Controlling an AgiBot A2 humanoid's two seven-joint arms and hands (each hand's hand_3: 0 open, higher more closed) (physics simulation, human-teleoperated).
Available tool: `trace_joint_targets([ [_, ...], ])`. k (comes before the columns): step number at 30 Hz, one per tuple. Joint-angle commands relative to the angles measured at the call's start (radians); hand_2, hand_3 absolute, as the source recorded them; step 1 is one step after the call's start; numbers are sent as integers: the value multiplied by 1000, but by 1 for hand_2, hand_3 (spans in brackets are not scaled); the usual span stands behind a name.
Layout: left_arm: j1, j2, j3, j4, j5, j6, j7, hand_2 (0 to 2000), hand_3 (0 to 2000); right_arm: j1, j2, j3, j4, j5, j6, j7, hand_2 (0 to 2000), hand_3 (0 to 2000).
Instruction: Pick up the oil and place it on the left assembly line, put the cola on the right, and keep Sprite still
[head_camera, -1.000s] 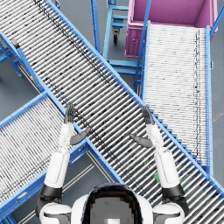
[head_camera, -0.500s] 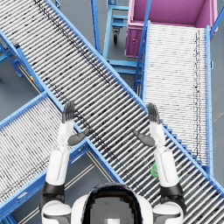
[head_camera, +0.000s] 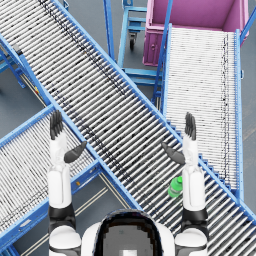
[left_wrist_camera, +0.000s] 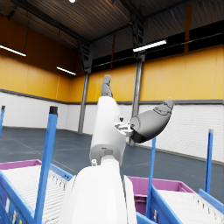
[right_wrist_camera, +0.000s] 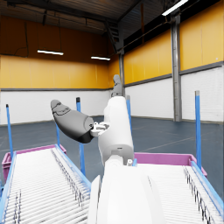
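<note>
left hand: the left hand (head_camera: 60, 140) is hanging raised over the blue rail where the left assembly line (head_camera: 25, 165) is meeting the middle roller conveyor (head_camera: 115, 110). its fingers are spread apart and pointing up, gripping nothing.
right hand: the right hand (head_camera: 185, 142) is mirroring it over the far edge of the middle roller conveyor, near the right assembly line (head_camera: 200, 80). it is just as spread and empty.
what is changing: over the last second both hands are drifting outward, away from each other. more of the green bottle (head_camera: 175, 186) is also showing beside the right forearm than before.
green bottle: it is sitting on the middle roller conveyor, close to the robot and just beside the right forearm. nothing is gripping it. going by the colour, i am taking it for the sprite.
oil and cola: neither is showing in any view right now.
what it means: widening the arms looks like giving the sprite room to stay put. no picking is under way yet. the forearm passing that close is risking a nudge to the bottle.
</note>
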Motion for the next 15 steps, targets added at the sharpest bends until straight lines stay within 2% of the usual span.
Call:
trace_joint_targets([
  [1,20,0,-28,-10,44,0,0,0,0,18,-4,-18,15,45,0,0,0,0],
  [6,28,4,-41,-18,205,0,0,0,0,25,-13,-17,6,206,0,0,0,0],
  [9,38,5,-41,-14,231,0,0,0,0,33,-19,-4,4,232,0,0,0,0],
  [15,23,11,-37,-22,245,0,0,0,0,42,-27,-48,-5,245,0,0,0,0],
])
